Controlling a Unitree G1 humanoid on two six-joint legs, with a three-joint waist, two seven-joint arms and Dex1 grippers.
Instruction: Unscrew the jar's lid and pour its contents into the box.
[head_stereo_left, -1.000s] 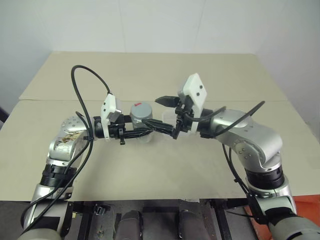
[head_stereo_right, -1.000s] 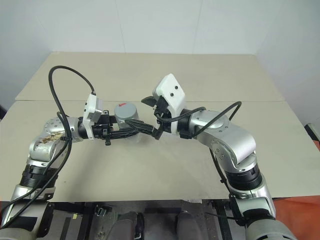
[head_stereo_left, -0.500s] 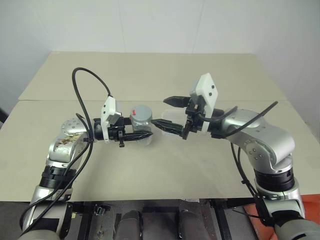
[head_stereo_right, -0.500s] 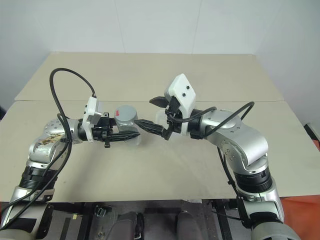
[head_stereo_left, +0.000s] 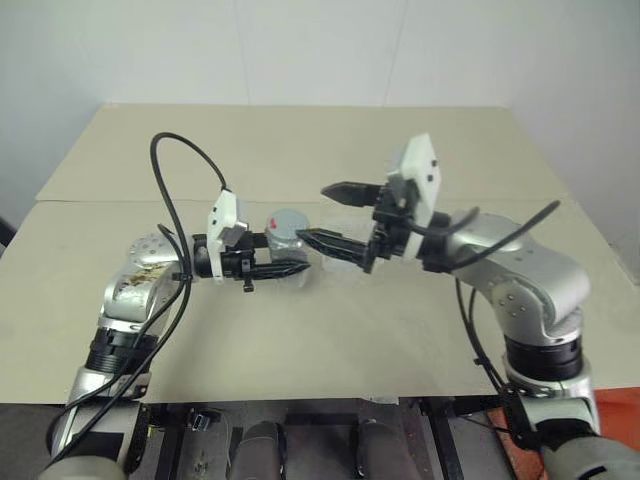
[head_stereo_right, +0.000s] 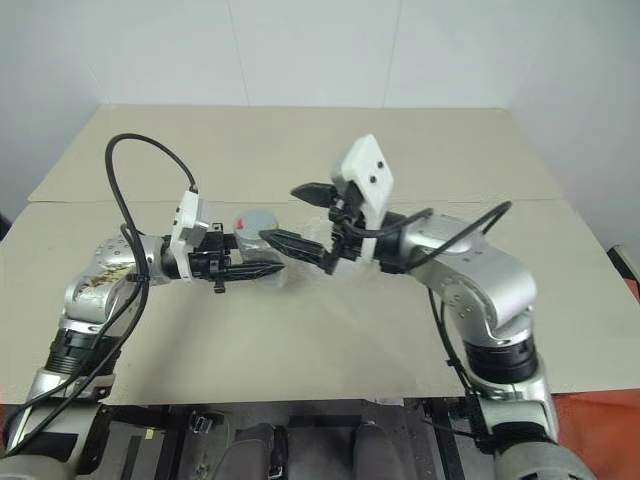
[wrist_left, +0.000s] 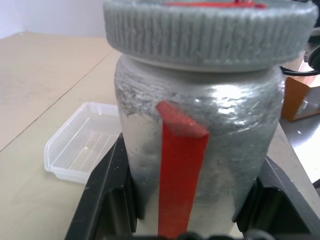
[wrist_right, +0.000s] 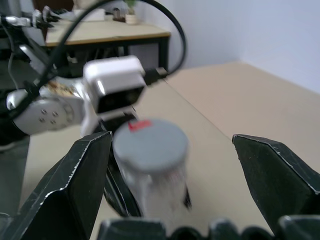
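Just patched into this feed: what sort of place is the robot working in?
Probably a lab or test room, not a home: a plain beige table against bare white walls, and the right wrist view shows another desk with equipment behind. The left gripper holds the jar here.

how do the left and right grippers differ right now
The left gripper of two black fingers is shut on the silvery red-labelled jar; the right gripper stands wide open, holding nothing. The left one grips the jar's body; the right one is apart from its grey ribbed lid. Both point level, facing each other.
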